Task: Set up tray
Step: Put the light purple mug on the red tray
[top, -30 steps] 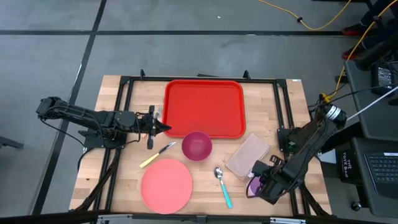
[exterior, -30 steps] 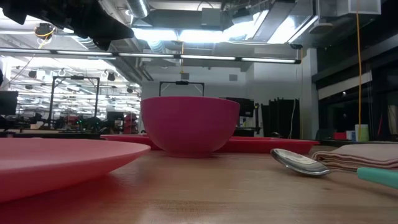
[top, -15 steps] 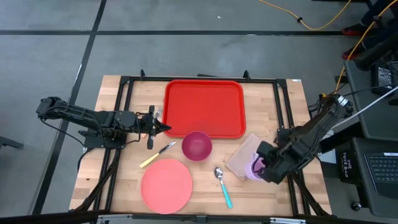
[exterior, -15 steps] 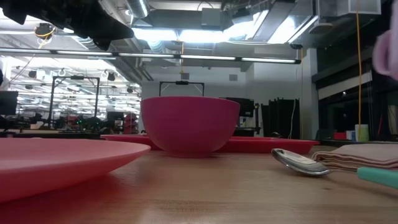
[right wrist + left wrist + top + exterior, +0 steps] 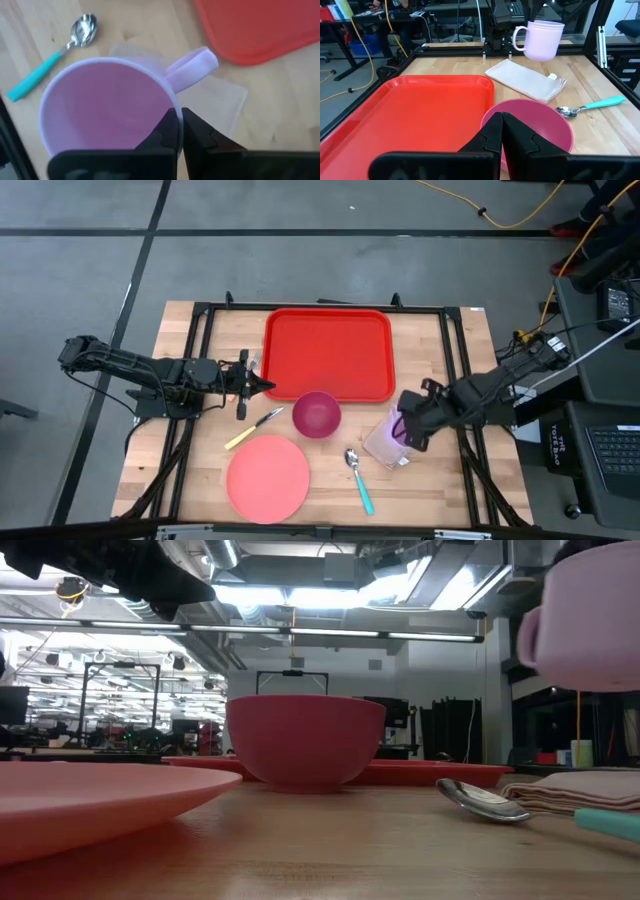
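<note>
Right gripper [image 5: 402, 427] clamped on lilac mug [image 5: 540, 39] rim, held above folded napkin [image 5: 526, 80] (beside red tray [image 5: 328, 352]). Left gripper [image 5: 270, 387] closed, empty, at tray's edge.

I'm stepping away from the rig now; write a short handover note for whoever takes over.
Right gripper: shut on the rim of the mug, holding it in the air above the napkin.
Left gripper: shut, holding nothing, waiting at the tray's left near corner.
Tray: at the back of the table, nothing on it.
On the table in front of it: bowl, plate, knife, spoon, napkin.
Done: mug picked up.
Left: nothing is on the tray yet; presumably mug first, then the rest.
</note>
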You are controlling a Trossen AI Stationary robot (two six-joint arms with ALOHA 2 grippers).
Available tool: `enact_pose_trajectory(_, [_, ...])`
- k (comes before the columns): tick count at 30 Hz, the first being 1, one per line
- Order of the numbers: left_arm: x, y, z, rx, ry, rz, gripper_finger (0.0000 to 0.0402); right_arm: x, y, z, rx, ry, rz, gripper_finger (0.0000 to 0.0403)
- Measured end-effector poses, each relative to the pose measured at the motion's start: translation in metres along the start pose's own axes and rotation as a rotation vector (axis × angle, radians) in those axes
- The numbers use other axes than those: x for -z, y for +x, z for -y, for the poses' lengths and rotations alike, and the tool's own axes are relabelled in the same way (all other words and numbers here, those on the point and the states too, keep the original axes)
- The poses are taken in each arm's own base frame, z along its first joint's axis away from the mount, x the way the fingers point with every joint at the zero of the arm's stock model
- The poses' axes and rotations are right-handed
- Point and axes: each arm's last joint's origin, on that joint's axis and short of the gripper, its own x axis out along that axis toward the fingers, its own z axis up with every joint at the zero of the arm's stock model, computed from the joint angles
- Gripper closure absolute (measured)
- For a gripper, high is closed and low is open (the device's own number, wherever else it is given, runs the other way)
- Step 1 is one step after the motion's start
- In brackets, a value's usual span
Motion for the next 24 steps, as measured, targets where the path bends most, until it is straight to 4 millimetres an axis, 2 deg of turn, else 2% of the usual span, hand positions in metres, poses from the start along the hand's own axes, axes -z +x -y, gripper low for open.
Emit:
enact_pose_trajectory(7, [0.000,0.000,0.000,0.000,0.042,0.001,0.0398,-0.028,0.006,0.017,-0.052,-0.064,0.045,0.0392])
enact_pose_trajectory(11, [-0.002,0.002,-0.002,-0.015,0.012,0.018,0.0397,-0.040,0.009,0.030,-0.046,-0.100,0.059,0.0392])
enact_pose_trajectory(14, [-0.001,0.010,-0.008,-0.056,-0.005,0.020,0.0397,-0.048,0.011,0.040,-0.055,-0.157,0.068,0.0392])
enact_pose_trajectory(19, [-0.003,0.030,-0.018,-0.066,0.072,0.046,0.0396,-0.063,0.014,0.055,-0.088,-0.216,0.095,0.0392])
enact_pose_trajectory(24, [-0.023,0.051,-0.029,-0.119,0.121,0.004,0.0376,-0.067,0.016,0.064,-0.096,-0.253,0.087,0.0392])
